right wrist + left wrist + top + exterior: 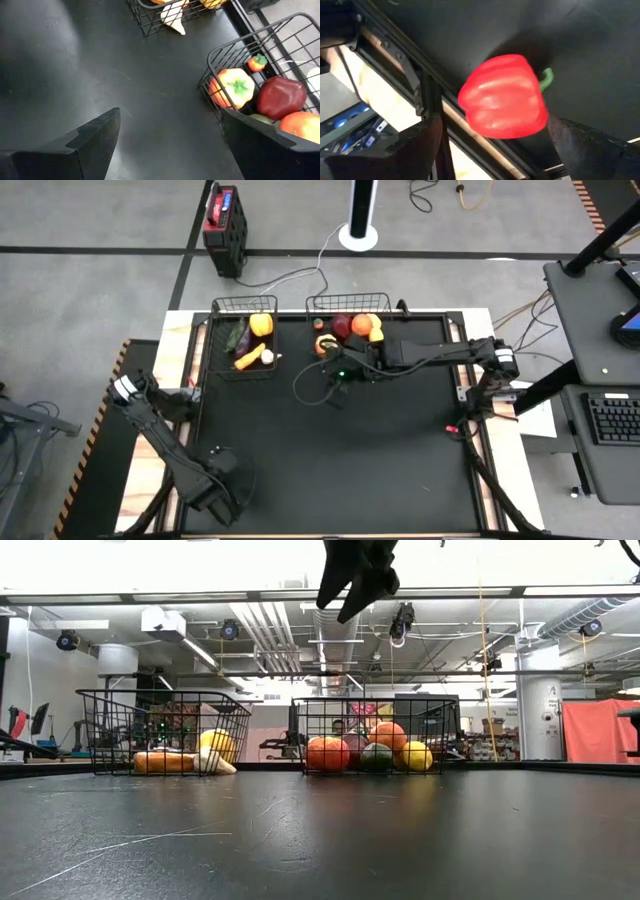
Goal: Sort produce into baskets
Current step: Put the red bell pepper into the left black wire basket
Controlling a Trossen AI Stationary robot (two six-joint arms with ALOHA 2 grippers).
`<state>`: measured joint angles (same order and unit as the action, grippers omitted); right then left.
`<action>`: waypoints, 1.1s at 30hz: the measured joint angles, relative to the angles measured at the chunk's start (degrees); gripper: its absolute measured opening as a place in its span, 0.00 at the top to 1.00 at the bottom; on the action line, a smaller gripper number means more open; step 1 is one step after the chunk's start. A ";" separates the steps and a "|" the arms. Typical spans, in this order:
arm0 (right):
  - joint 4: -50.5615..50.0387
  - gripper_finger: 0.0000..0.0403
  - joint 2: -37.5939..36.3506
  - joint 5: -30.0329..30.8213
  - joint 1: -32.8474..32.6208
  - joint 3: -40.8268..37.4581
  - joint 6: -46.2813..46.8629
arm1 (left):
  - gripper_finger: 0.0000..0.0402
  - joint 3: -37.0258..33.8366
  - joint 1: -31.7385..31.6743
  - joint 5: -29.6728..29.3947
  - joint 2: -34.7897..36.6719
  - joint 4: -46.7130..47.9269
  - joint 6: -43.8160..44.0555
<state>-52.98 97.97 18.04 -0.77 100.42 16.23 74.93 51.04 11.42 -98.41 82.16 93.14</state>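
Nearly sorted: one red pepper left to bin.

Right end effector hangs empty and wide open above the table beside the wider basket of fruit, likely having released there. Left end effector, near the table's front-left corner, brackets the pepper with spread fingers, ready to close; the narrower basket holds vegetables.

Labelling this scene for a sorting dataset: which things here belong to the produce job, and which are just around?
Job: red pepper between left gripper fingers; left basket; right basket; yellow pepper; carrot.
Around: red box on floor; keyboard.
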 joint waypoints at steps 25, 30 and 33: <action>-0.06 0.18 0.00 0.01 -0.87 0.00 0.76 | 0.15 -7.90 2.08 -2.93 0.09 -11.36 6.38; 0.02 0.18 0.00 0.00 -0.86 0.00 0.76 | 0.15 -9.88 2.06 -2.86 0.20 -12.98 6.82; 0.16 0.18 0.00 0.02 -0.86 0.00 0.76 | 0.15 -10.14 2.08 -2.98 0.20 -12.99 6.84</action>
<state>-52.82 97.97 18.06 -1.63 100.42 16.99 64.79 53.12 8.44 -98.21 69.17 99.98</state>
